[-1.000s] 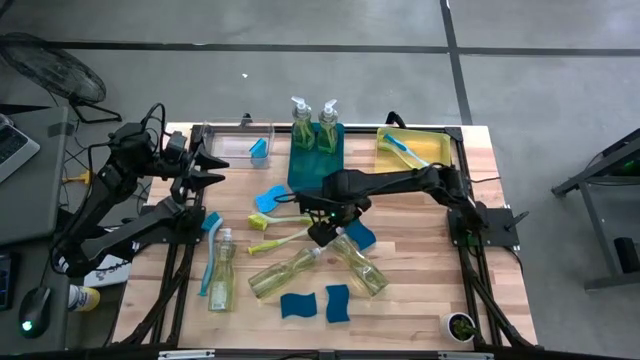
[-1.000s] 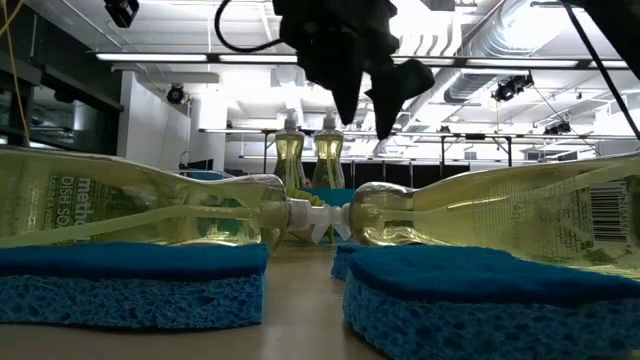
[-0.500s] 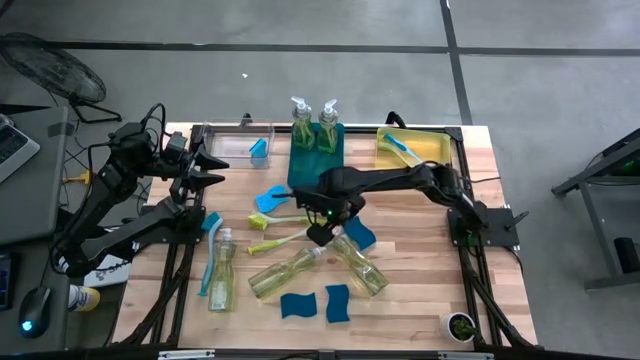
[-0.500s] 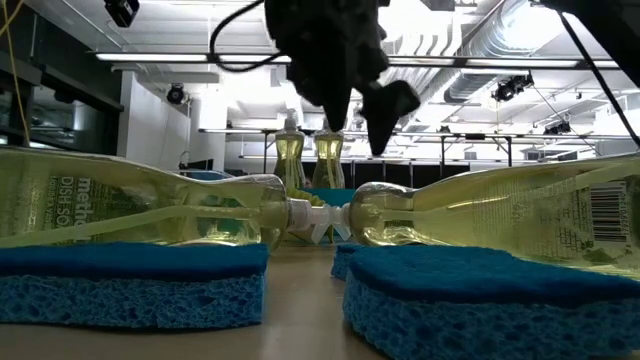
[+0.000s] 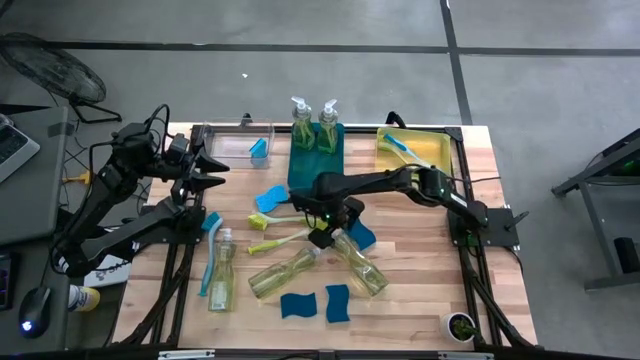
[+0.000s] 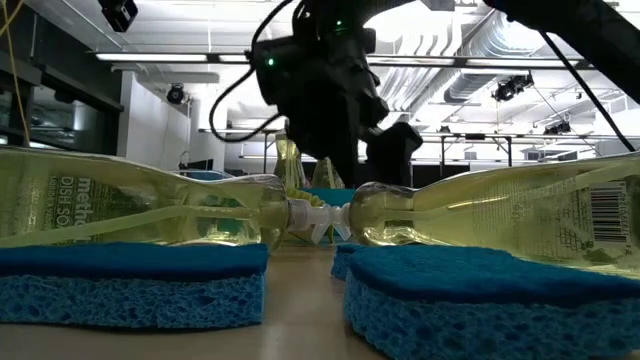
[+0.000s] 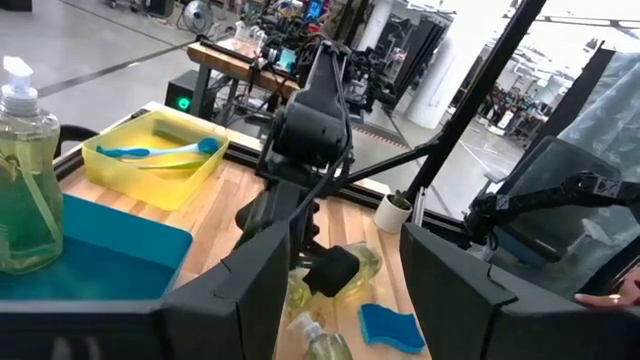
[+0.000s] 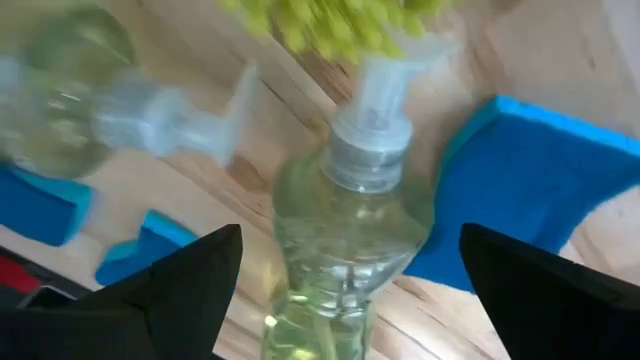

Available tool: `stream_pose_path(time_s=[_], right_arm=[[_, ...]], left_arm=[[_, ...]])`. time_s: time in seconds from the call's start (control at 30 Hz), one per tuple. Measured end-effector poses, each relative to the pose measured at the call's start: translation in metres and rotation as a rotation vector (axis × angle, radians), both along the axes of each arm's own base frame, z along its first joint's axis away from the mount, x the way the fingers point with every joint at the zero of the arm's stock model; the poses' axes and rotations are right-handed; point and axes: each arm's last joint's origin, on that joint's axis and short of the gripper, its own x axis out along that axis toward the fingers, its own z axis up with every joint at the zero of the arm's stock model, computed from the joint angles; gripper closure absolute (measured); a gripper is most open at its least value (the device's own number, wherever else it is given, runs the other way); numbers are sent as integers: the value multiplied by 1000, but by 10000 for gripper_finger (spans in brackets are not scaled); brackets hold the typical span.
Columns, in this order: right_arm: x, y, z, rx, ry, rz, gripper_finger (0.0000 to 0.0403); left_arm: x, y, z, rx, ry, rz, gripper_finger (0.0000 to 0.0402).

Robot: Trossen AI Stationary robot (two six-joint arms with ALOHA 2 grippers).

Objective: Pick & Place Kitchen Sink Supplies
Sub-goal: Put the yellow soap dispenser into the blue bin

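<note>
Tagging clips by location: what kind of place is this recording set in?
Probably a robotics lab or industrial workshop, not a kitchen: exposed ceiling ducts, a bare concrete floor, and other workbenches with equipment beyond the wooden table.

Two soap bottles (image 6: 140, 205) (image 6: 500, 210) lying nozzle to nozzle behind two near sponges (image 6: 130, 285) (image 6: 490, 300). Right end effector (image 6: 370, 165) spread wide above right bottle's neck. Upright bottle (image 6: 288, 165) far behind.

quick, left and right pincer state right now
left pincer: open, empty, waiting by the clear bin.
right pincer: open, straddling the neck of a lying soap bottle, not gripping yet.
</note>
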Motion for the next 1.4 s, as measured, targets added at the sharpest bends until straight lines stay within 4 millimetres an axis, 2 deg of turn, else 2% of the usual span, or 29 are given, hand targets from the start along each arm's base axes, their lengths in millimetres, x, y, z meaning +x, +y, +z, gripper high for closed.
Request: stream_pose_path(time_s=[0.3,0.67,1.03,1.4], right_arm=[[5,7,-23,28,44,1,36],[11,7,-27,-8,3,-36,42],[10,20,-27,-26,36,-41,57],[11,32,-42,-60,86,-60,68]], left_arm=[[0,0,-2,-11,14,-1,213],[0,0,-2,-3,13,-2,213],[0,0,-2,-4,14,-2,213],[0,0,-2,0,14,-3,213]])
